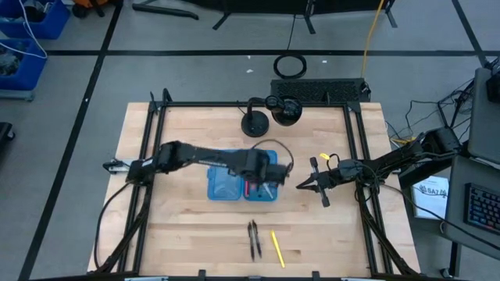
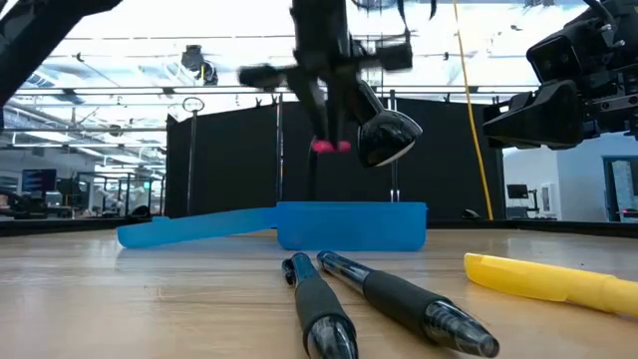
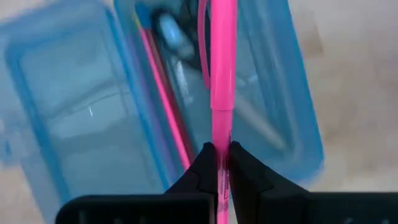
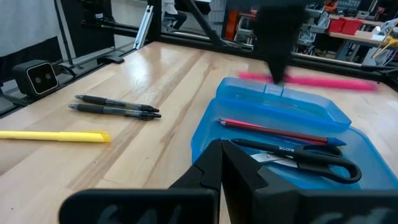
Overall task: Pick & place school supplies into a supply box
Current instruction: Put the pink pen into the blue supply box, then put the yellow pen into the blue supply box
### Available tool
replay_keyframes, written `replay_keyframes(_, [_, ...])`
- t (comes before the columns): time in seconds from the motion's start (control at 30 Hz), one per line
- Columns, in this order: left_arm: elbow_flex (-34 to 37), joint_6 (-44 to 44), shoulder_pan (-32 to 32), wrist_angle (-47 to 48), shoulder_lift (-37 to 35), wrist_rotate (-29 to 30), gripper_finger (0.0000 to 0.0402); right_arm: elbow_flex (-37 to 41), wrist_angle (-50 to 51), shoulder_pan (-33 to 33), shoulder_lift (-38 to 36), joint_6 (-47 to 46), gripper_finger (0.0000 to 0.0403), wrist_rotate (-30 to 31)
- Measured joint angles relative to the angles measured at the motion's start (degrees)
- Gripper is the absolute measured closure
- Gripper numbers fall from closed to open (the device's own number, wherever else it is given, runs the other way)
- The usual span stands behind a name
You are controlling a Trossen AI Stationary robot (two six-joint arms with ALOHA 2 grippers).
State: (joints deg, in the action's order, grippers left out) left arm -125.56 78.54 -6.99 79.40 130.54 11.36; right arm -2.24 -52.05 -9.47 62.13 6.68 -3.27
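The supply box (image 1: pixel 226 186) lies open on the table, a translucent blue case with two halves side by side. One half (image 4: pixel 292 146) holds a red pencil (image 4: pixel 273 130) and black-handled scissors (image 4: pixel 311 158). My left gripper (image 3: pixel 222 155) hangs over that half, shut on a pink pen (image 3: pixel 222 62). My right gripper (image 4: pixel 221 163) hovers just right of the box, shut and empty. Two black pens (image 1: pixel 254 238) and a yellow highlighter (image 1: pixel 277 247) lie flat near the table's near edge. My left gripper pinches the pink pen between its two fingers, on the barrel toward one end (image 4: pixel 283 78). The fingers (image 3: pixel 205 163) come from above, pointing down, and lie across the pen. The pen is level and lifted clear, above the box's filled half.
A black desk lamp with a round base sits at the table's far edge. A black metal frame (image 1: pixel 148 156) runs along the table's sides. Bare wood lies between the box and the loose pens.
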Motion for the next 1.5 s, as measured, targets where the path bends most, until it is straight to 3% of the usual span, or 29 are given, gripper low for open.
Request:
replay_keyframes(0.63, [15.7, 0.63, 5.48, -11.65, 0.0, -6.64, 0.0384, -0.01, 0.11, 0.0, 0.0, -0.02, 0.0403, -0.04])
replay_keyframes(1.1, [16.37, 1.6, 6.76, -13.81, 0.0, -6.8, 0.0383, 0.0, 0.01, 0.0, 0.0, -0.02, 0.0403, -0.04])
replay_keyframes(1.5, [16.37, -0.22, 6.54, -15.62, 0.0, -6.9, 0.0298, 0.0, 0.02, 0.0, 0.0, -0.02, 0.0403, -0.04])
